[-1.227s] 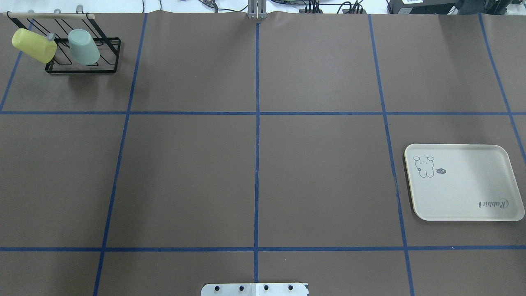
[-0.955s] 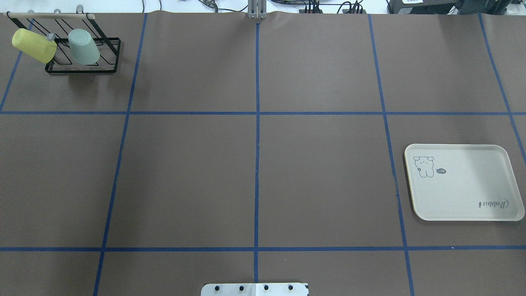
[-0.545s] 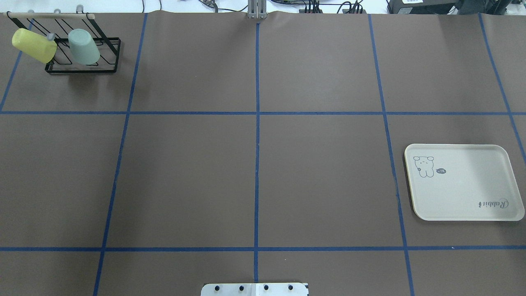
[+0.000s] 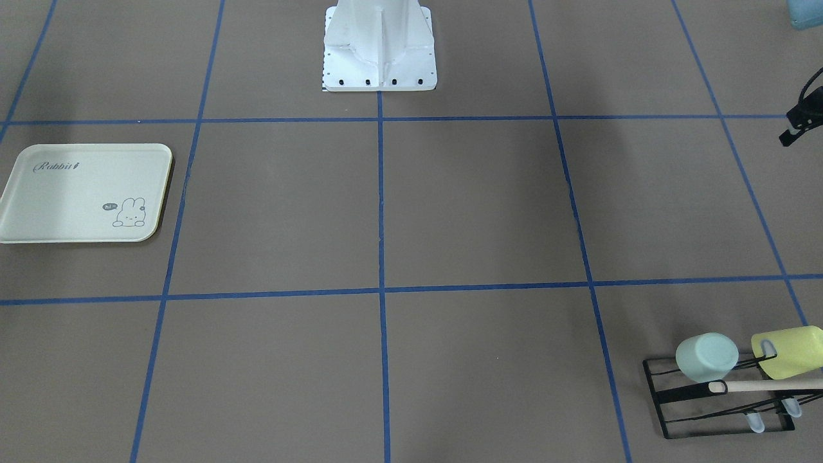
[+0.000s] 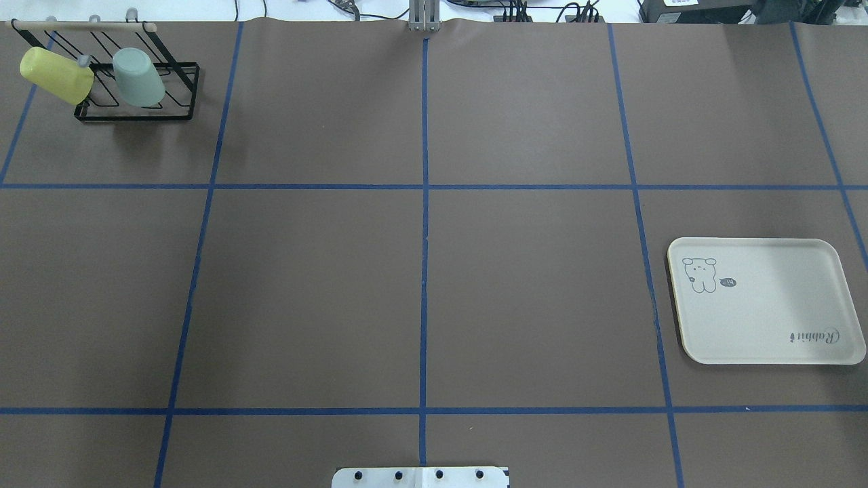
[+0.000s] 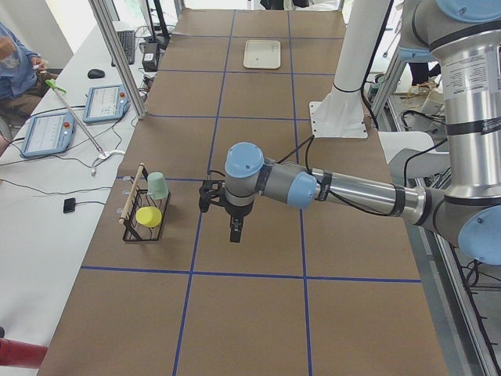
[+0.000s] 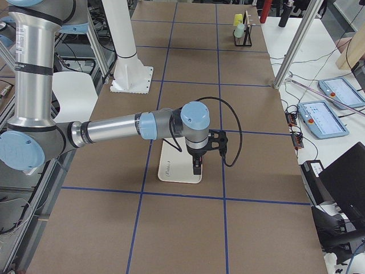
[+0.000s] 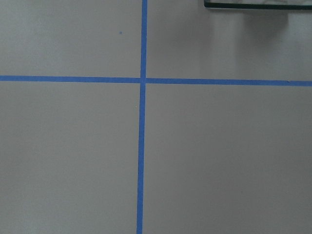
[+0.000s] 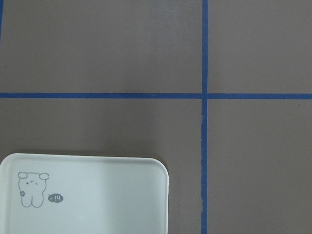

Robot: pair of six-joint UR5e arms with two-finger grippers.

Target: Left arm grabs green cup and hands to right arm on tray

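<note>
Possibly the left end effector (image 6: 235, 233) (opening cannot be told, same for the right end effector (image 7: 197, 168)) knocks the yellow cup (image 5: 55, 74), just beside the green cup (image 5: 138, 78).

The rack (image 5: 135, 118) is standing at the worktop's (image 5: 305, 291) far left corner. The green cup (image 5: 139, 78) and a yellow-green cup (image 5: 56, 74) are crowding its pegs side by side, a wooden bar (image 5: 81, 26) running behind them. Broad open worktop is stretching from there to the tray (image 5: 766, 332) at the near right. The pedestal (image 5: 420, 478) is blocking the near middle.
</note>
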